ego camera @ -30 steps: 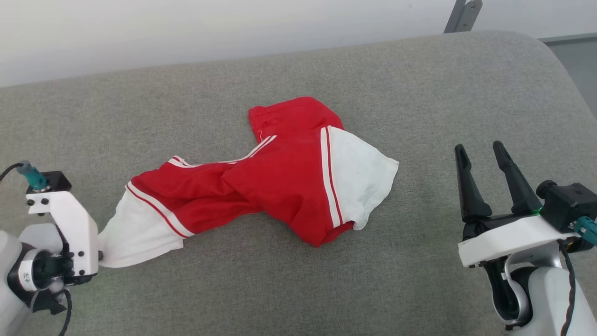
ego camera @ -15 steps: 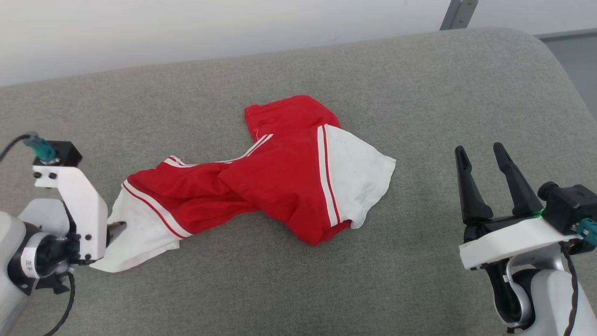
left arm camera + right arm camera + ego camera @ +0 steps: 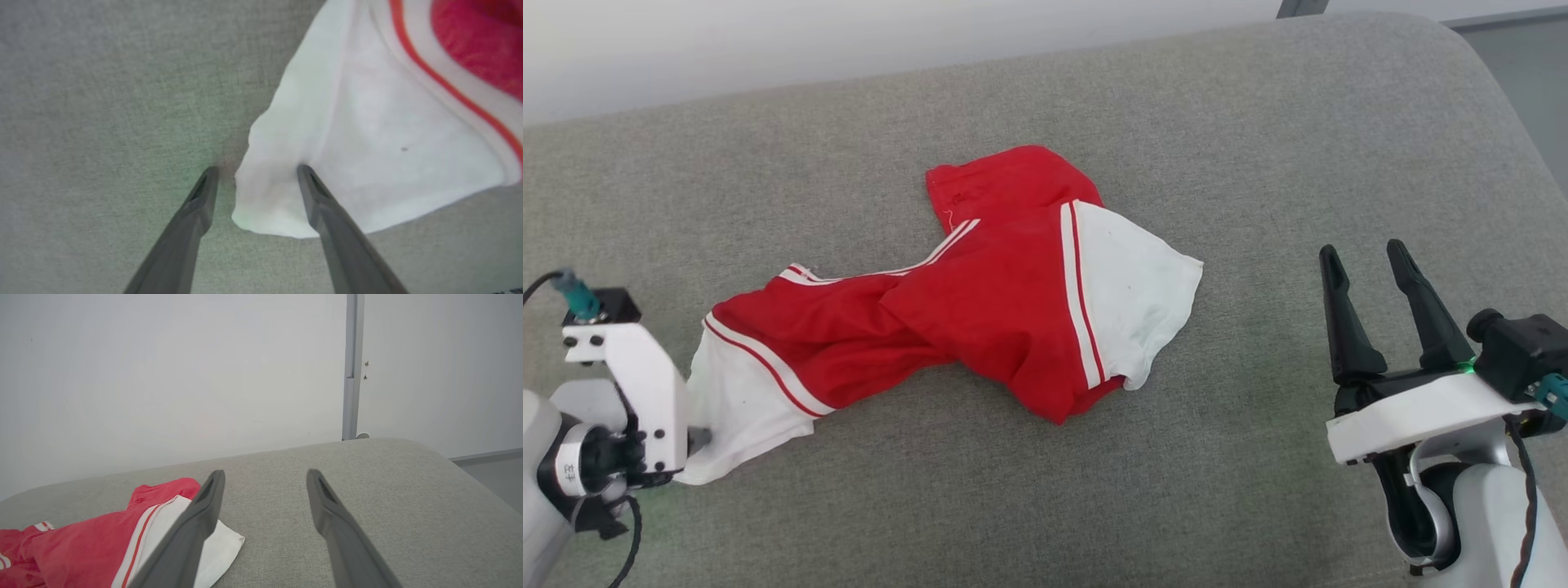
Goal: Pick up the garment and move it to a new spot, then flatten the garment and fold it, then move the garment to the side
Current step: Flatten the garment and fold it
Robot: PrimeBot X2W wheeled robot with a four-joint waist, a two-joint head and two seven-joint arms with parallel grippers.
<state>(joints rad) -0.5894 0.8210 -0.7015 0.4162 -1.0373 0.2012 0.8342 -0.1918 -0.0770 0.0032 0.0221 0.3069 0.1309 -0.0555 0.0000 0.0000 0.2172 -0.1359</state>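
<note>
Left gripper [image 3: 256, 169] is low at the near-left of the grey cushioned surface [image 3: 1258, 457], jaws wide apart. The corner of the white sleeve [image 3: 367, 143] lies slack between the fingers, nothing pinched. One finger looks to be against the cloth, but I can't tell whether it presses, since the wrist bracket hides the tips in the head view. Right gripper [image 3: 1362, 249] hovers at the near-right, also fully spread and empty, well apart from the cloth, so it is likely parked to keep clear. The garment [image 3: 1005, 318] sits mid-surface, strung diagonally from the left gripper towards the centre: near sleeve drawn out to the left, red body twisted and bunched in the middle, the other white sleeve [image 3: 1131, 302] fanned out to the right, and a red flap folded over on the far side. That stretch probably comes from being hauled by the one sleeve. My read is that it is placed but not flattened, lettering not visible. There is plenty of bare surface on all sides, most of it right and far. Limits are the back edge against the wall [image 3: 163, 375] and the rounded far-right corner [image 3: 1462, 49], which drops off to the floor. Spreading towards the right looks safest.
</note>
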